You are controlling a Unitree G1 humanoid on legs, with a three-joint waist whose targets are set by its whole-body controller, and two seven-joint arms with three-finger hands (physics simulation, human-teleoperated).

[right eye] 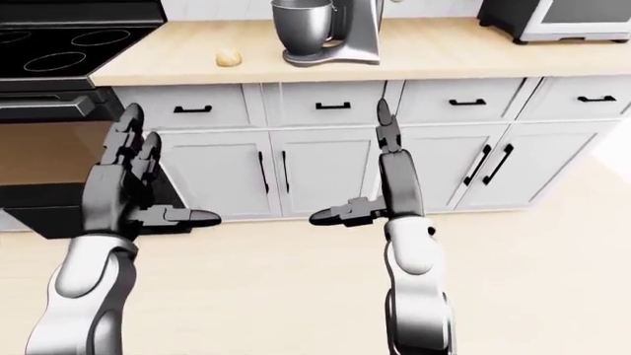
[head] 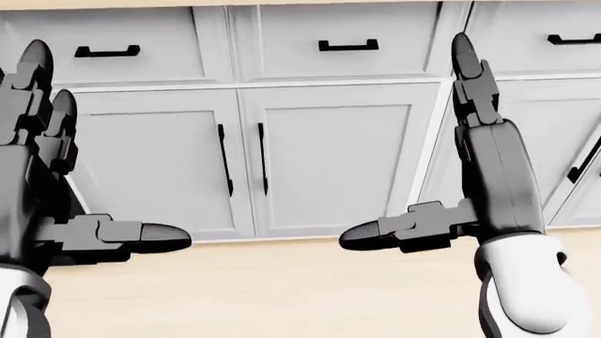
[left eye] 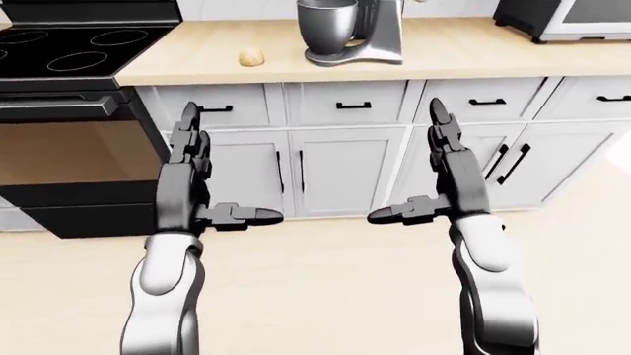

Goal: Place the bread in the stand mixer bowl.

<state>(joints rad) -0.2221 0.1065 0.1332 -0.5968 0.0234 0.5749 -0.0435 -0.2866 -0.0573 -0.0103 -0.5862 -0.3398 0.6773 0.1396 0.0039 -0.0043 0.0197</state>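
A small tan bread roll (left eye: 251,57) lies on the light wooden counter (left eye: 453,55), a short way left of the grey stand mixer (left eye: 379,29) and its steel bowl (left eye: 326,26). Both hands hang well below the counter, level with the cabinet doors. My left hand (left eye: 202,181) is open, fingers up and thumb pointing right. My right hand (left eye: 424,177) is open too, thumb pointing left. Neither holds anything. The head view shows only cabinet fronts, the floor, a thin strip of the counter and both hands, the left hand (head: 65,162) and the right hand (head: 432,155).
A black stove (left eye: 69,52) with its oven stands at the left, beside the counter. A microwave (left eye: 567,18) sits at the counter's top right. White drawers and cabinet doors (left eye: 340,170) with black handles run under the counter. Pale wood floor (left eye: 316,296) lies below.
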